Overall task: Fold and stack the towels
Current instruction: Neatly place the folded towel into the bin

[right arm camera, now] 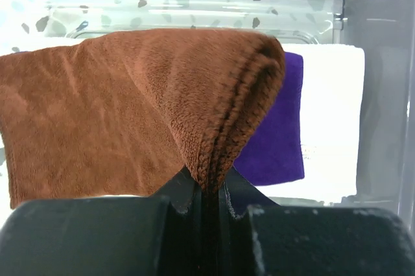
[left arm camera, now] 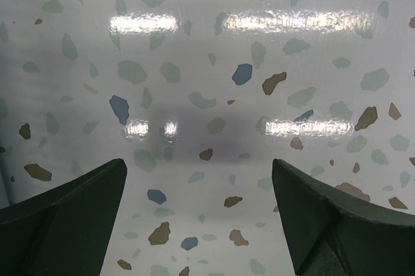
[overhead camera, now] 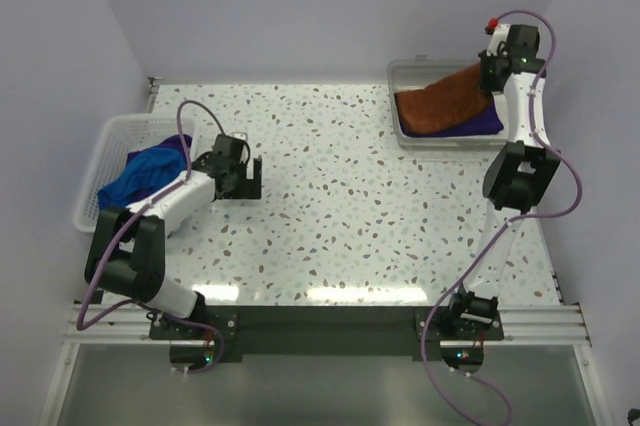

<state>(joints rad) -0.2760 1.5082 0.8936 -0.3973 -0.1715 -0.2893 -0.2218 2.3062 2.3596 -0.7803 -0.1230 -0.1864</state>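
A rust-brown towel [overhead camera: 445, 98] hangs folded over the grey tray [overhead camera: 400, 72] at the back right, its raised end pinched in my right gripper [overhead camera: 487, 74], which is shut on it. In the right wrist view the brown towel [right arm camera: 130, 114] drapes from my right gripper [right arm camera: 209, 182] over a folded purple towel [right arm camera: 279, 133] lying on the white sheet [right arm camera: 331, 107]. A royal blue towel [overhead camera: 140, 174] and a purple towel [overhead camera: 172, 145] lie crumpled in the white basket [overhead camera: 108, 136]. My left gripper [overhead camera: 243, 178] stands open above bare tabletop; its fingers [left arm camera: 71, 211] hold nothing.
The speckled tabletop [overhead camera: 340, 196] lies between basket and tray. Pale walls close in at the back and sides. A metal rail [overhead camera: 330, 321] with both arm bases runs along the near edge.
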